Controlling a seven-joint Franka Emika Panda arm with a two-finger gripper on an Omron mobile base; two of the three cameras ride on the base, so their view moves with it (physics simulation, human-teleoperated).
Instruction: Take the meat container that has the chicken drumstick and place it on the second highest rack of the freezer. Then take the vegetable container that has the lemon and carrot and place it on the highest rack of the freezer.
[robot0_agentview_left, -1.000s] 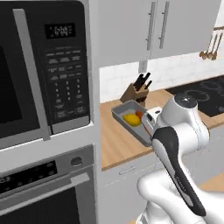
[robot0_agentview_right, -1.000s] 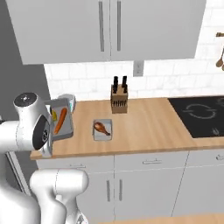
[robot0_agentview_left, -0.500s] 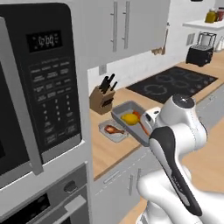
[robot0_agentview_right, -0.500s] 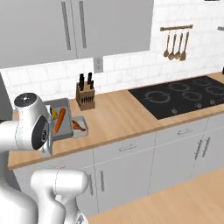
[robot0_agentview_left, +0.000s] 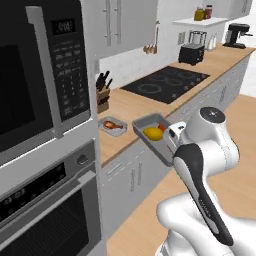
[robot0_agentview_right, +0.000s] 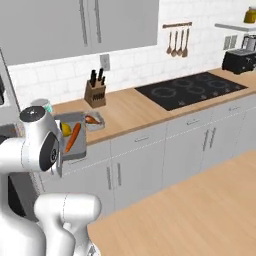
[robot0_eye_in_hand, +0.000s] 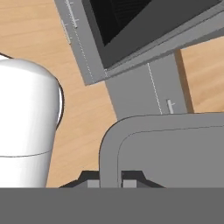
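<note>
Left base view: vegetable container (robot0_agentview_left: 154, 136), a shallow grey rectangular tray with rounded corners, is in the air just off the near edge of the table (robot0_agentview_left: 131, 107), level with it. Long axis runs from upper left to lower right toward the arm, and it is tilted. Lemon (robot0_agentview_left: 153, 132) is yellow and rounded, sitting mid-tray; an orange bit shows just right of it. Meat container (robot0_agentview_left: 112, 126) lies flat on the wooden table to the left, with a brown drumstick in it. Knife block (robot0_agentview_left: 102, 94) is farther back, black cooktop (robot0_agentview_left: 165, 83) to the right.

Right base view: tray (robot0_agentview_right: 73, 135) sits against the arm's right side, in front of the table edge. Carrot (robot0_agentview_right: 73, 137) is long and orange, lying along the tray's length, lemon at its far end. Meat container (robot0_agentview_right: 94, 120) is on the table just beyond.

Hand view: tool (robot0_eye_in_hand: 110, 180) is clamped on the tray's grey rim (robot0_eye_in_hand: 109, 153), fingertips either side of the wall. Smooth matte surface, rounded corner.
</note>
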